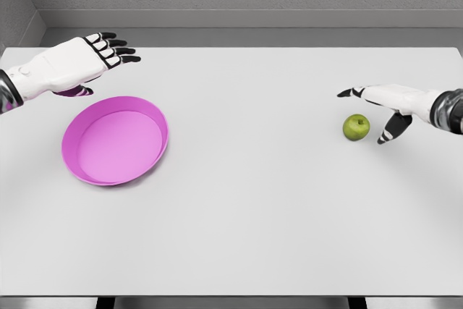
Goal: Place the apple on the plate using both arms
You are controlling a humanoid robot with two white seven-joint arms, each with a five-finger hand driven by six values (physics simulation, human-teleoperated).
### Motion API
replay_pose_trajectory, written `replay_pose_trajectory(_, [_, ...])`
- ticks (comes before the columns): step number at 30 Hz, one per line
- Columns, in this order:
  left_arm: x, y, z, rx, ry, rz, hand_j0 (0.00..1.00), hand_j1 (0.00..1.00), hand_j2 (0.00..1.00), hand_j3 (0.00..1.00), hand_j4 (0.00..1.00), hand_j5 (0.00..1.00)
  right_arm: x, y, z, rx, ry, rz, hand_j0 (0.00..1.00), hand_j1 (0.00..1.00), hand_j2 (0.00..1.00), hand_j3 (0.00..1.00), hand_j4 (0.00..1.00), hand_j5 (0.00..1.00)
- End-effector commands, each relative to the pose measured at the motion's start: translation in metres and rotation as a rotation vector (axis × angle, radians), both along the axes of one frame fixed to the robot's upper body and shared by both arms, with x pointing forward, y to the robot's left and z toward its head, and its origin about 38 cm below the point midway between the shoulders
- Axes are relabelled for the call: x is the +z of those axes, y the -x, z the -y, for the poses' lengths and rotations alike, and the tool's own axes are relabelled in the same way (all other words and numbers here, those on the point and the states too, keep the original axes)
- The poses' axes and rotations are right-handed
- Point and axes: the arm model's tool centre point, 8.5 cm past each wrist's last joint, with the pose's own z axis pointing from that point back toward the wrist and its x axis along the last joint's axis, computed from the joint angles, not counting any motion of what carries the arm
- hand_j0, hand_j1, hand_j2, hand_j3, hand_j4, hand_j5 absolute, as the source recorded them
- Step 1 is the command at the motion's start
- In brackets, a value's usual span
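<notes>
The right hand [383, 106] hovers with fingers [387, 132] spread, empty, the green apple [356, 127] on the tabletop [260, 200] just beside them. Close evenly around the apple to prevent rolling; plate [116, 140] sits below the open left hand [87, 63].

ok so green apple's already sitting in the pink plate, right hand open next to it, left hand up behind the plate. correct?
Not quite. The apple isn't in the plate; it sits on the bare table far to the right of the plate, as the head view shows. The rest stands: the right hand is open beside the apple, and the left hand is up behind the plate.
</notes>
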Motion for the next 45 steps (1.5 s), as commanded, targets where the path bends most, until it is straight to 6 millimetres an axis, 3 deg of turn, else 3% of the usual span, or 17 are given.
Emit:
replay_pose_trajectory(1, [0.001, 0.0, 0.0, 0.0, 0.006, 0.0, 1.0, 1.0, 1.0, 1.0, 1.0, 1.0, -0.005, 0.0, -0.001, -0.004, 0.003, -0.012, 1.0, 1.0, 1.0, 1.0, 1.0, 1.0])
replay_pose_trajectory(12, [0.001, -0.002, -0.002, 0.009, 0.004, 0.0, 1.0, 1.0, 1.0, 1.0, 1.0, 1.0, -0.025, 0.0, -0.005, -0.001, 0.013, -0.056, 1.0, 1.0, 1.0, 1.0, 1.0, 1.0])
replay_pose_trajectory(24, [0.0, -0.002, -0.001, 0.007, 0.007, -0.002, 1.0, 1.0, 1.0, 1.0, 1.0, 1.0, -0.031, -0.005, -0.008, -0.004, 0.021, -0.068, 1.0, 1.0, 1.0, 1.0, 1.0, 1.0])
replay_pose_trajectory(26, [-0.001, -0.002, 0.002, 0.003, 0.01, -0.003, 1.0, 1.0, 1.0, 1.0, 1.0, 1.0, -0.031, -0.005, -0.007, -0.005, 0.022, -0.07, 0.96, 0.96, 0.96, 0.96, 0.96, 0.96])
replay_pose_trajectory(29, [-0.001, -0.002, 0.002, 0.003, 0.01, -0.003, 1.0, 1.0, 1.0, 1.0, 1.0, 1.0, -0.033, -0.004, -0.008, -0.001, 0.025, -0.076, 0.75, 0.75, 0.75, 0.75, 0.75, 0.75])
replay_pose_trajectory(30, [0.0, -0.002, 0.002, 0.003, 0.011, -0.002, 1.0, 1.0, 1.0, 1.0, 1.0, 1.0, -0.033, -0.004, -0.008, -0.002, 0.025, -0.076, 0.72, 0.72, 0.72, 0.72, 0.72, 0.72])
replay_pose_trajectory(45, [0.0, -0.002, 0.001, 0.004, 0.01, -0.002, 1.0, 1.0, 1.0, 1.0, 1.0, 1.0, -0.041, -0.003, -0.005, -0.007, 0.037, -0.095, 0.54, 0.54, 0.54, 0.54, 0.54, 0.54])
